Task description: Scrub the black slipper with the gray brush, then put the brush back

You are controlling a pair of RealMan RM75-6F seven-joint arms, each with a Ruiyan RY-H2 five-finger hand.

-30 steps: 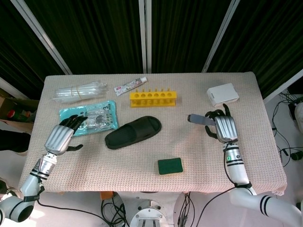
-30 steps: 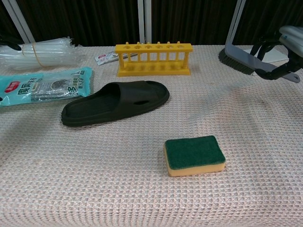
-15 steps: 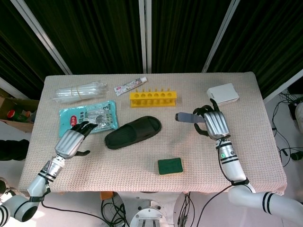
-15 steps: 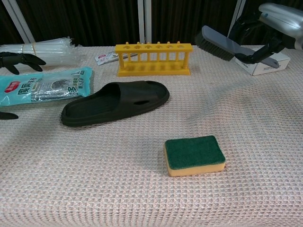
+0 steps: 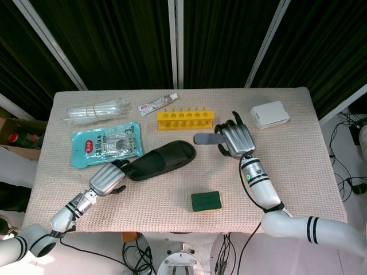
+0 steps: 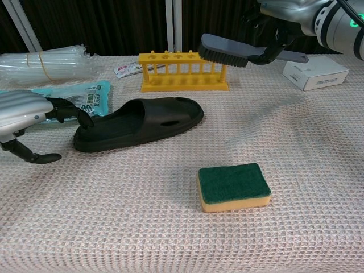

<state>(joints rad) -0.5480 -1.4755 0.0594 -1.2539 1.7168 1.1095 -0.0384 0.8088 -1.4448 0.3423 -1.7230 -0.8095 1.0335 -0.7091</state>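
The black slipper lies sole down at the middle of the table, heel end to the left. My right hand grips the gray brush by its handle, bristles down, in the air just right of the slipper's toe end. My left hand is at the slipper's heel end with fingers spread toward it; whether the fingertips touch the slipper I cannot tell.
A yellow rack stands behind the slipper. A green and yellow sponge lies in front. A teal packet, clear plastic bundle and tube sit at the left, a white box at the right.
My right hand has carried the brush leftward and up, from near the white box to beside the slipper's toe. My left hand has moved right and down to the slipper's heel.
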